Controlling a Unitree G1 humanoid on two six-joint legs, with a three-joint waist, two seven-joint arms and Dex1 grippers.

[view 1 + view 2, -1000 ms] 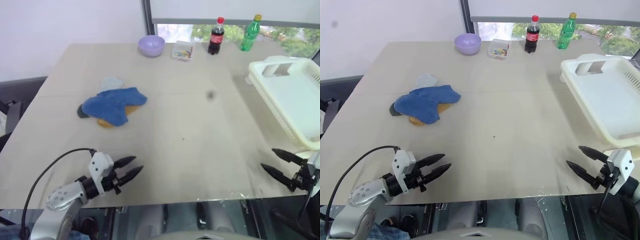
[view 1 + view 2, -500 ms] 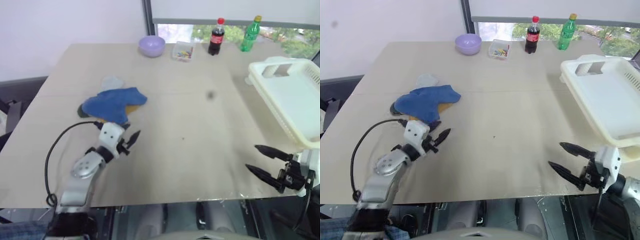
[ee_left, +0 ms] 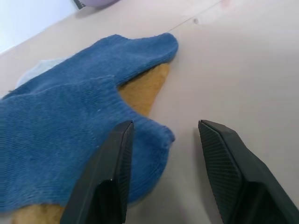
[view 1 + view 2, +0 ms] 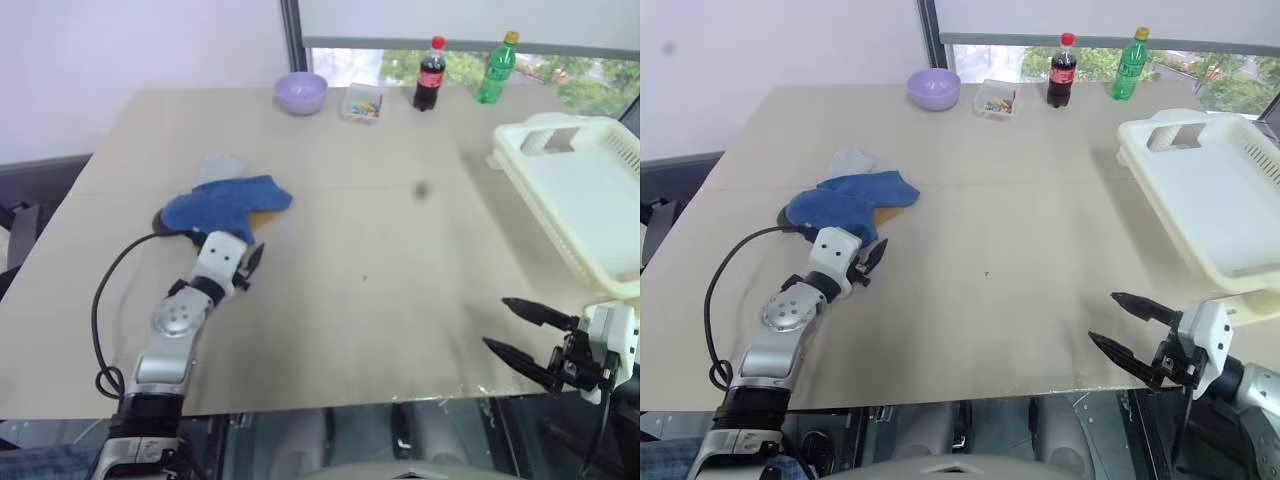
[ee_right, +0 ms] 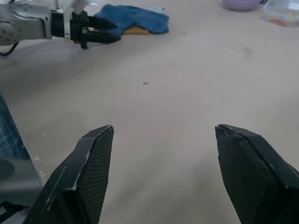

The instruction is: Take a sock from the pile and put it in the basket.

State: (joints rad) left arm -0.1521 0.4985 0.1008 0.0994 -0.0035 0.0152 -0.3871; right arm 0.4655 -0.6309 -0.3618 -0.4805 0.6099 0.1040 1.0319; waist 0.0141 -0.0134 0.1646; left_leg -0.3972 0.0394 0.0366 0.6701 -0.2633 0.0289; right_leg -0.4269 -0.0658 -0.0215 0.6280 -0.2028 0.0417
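While the pile (image 4: 222, 205) lies on the bench (image 4: 380, 250) well left of the basket (image 4: 585, 200), the left tool (image 4: 250, 262) gapes at its edge; the right tool (image 4: 520, 335) hangs open, empty.

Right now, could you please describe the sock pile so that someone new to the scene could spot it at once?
On the beige table, look to the robot's left half, well nearer than the lavender bowl at the far edge. The pile is a loose soft heap just ahead of the left gripper: royal blue on top, mustard-yellow peeking out underneath, the only cloth there.
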